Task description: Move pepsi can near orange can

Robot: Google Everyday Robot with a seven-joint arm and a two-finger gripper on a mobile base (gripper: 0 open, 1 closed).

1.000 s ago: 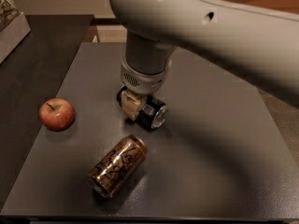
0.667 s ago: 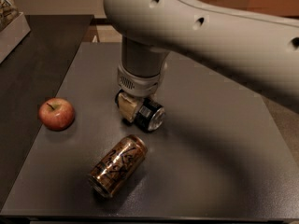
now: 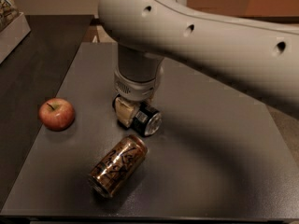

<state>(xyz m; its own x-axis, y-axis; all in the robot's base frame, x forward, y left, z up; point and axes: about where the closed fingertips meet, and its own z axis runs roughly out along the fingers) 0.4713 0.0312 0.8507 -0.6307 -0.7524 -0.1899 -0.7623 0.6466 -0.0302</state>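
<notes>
The pepsi can [image 3: 148,119], small and dark with a shiny silver end, lies on its side on the grey table [image 3: 210,162] near the middle. My gripper [image 3: 136,115] comes straight down from the large pale arm and is opening at the pepsi can. One pale finger [image 3: 123,112] shows against the can's left side; the other is hidden behind the can. The orange can [image 3: 117,165], coppery brown with dark script, lies on its side just in front of the pepsi can, a small gap between them.
A red apple [image 3: 56,114] sits at the left of the table. A white box [image 3: 10,31] stands on the dark surface at the far left. The table's front edge runs along the bottom of the view.
My gripper and the pepsi can have moved slightly forward and left, closer to the orange can. The orange can and the apple have not moved.
</notes>
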